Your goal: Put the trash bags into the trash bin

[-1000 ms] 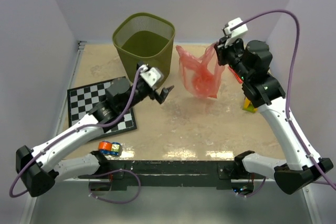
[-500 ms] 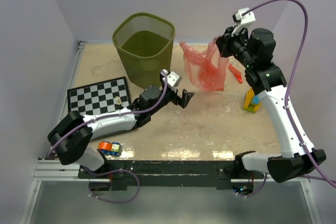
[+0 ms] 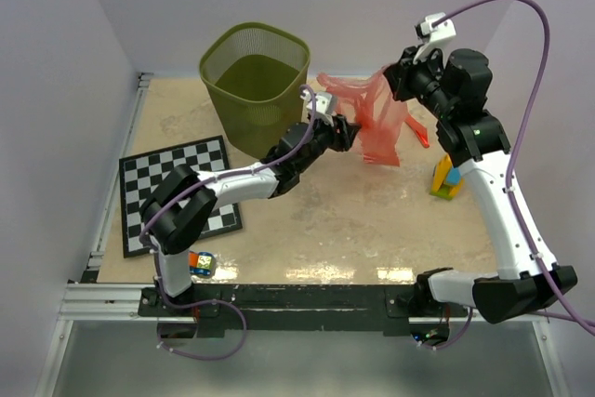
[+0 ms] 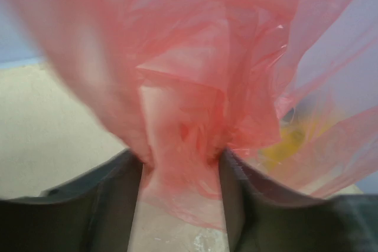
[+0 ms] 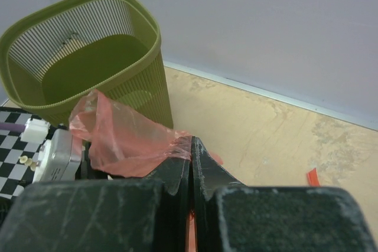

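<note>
Looking from above: trash bag (image 3: 376, 125) hung near the counter's (image 3: 353, 225) far edge, right of centre, just right of the trash bin (image 3: 249, 123), top pinched in closed right fingers (image 3: 397, 81), left fingers (image 3: 345, 131) at its left fold. From left wrist: fingers apart, film bunched between. From right wrist: fingers clamped on film, bin behind.
</note>
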